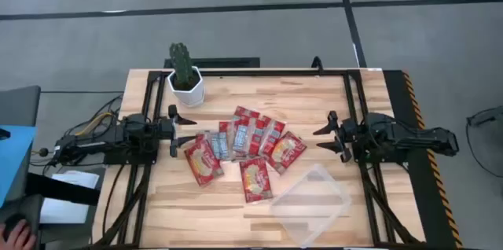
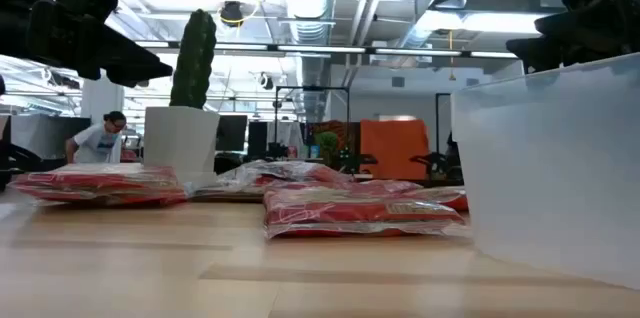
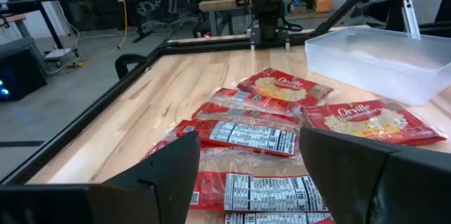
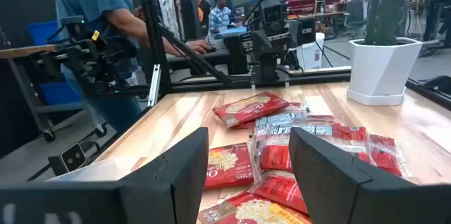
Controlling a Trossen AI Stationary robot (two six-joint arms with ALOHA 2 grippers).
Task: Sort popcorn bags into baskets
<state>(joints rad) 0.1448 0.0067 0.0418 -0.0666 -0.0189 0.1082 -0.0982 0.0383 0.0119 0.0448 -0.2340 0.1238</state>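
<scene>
Several popcorn bags [image 1: 245, 146] lie flat in a fan at the table's middle: wider red ones with pale yellow centres [image 1: 256, 179] toward the near side, narrower red-and-grey ones [image 1: 236, 135] overlapping behind. They also show in the left wrist view [image 3: 257, 138] and the right wrist view [image 4: 282, 146]. The clear plastic tray [image 1: 311, 204] sits at the near right, nothing in it. My left gripper [image 1: 186, 126] hovers open left of the pile. My right gripper [image 1: 323, 138] hovers open right of it.
A white pot with a green cactus [image 1: 185, 77] stands at the far left of the table. A black frame [image 1: 259, 72] runs along the table's edges. A person [image 2: 100, 138] stands in the room beyond. Bare wood lies between the pile and my right gripper.
</scene>
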